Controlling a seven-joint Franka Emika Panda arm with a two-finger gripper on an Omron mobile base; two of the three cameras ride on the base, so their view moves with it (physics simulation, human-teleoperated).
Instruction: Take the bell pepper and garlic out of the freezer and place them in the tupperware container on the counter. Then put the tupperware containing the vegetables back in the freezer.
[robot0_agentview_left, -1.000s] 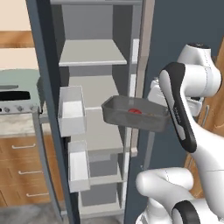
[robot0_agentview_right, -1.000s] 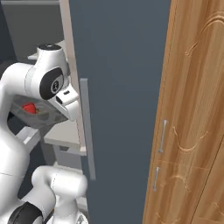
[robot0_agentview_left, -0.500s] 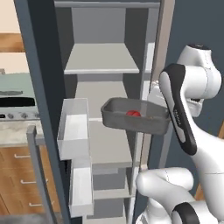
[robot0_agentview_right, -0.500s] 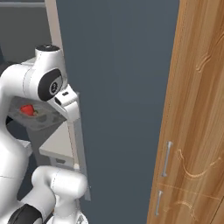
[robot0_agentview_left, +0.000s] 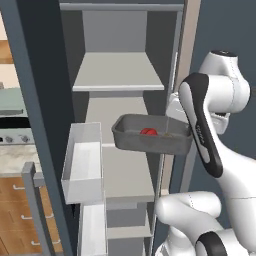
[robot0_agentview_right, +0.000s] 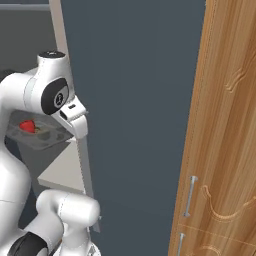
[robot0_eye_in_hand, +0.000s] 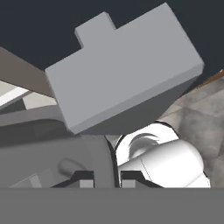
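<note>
The dark grey tupperware container (robot0_agentview_left: 150, 139) hangs in the air in front of the open freezer (robot0_agentview_left: 120, 75), level with a middle shelf. The red bell pepper (robot0_agentview_left: 148, 131) lies inside it, and a beige garlic (robot0_agentview_right: 46, 135) rests beside the bell pepper (robot0_agentview_right: 27, 126). My gripper (robot0_eye_in_hand: 106, 180) is shut on the right wall of the tupperware container (robot0_eye_in_hand: 103, 159), with one fingertip on each side of it. In the left base view my forearm covers the hand at that rim.
White door bins (robot0_agentview_left: 82, 160) stand on the open freezer door at the left. The counter (robot0_agentview_left: 12, 156) over wooden drawers lies behind that door. On the right are the slate-blue freezer door (robot0_agentview_right: 135, 100) and a wooden cabinet (robot0_agentview_right: 225, 150) with metal handles.
The whole picture has shifted as the base drove. The freezer shelves now stand nearer and more central. The tub stays in my grip with both vegetables inside.
</note>
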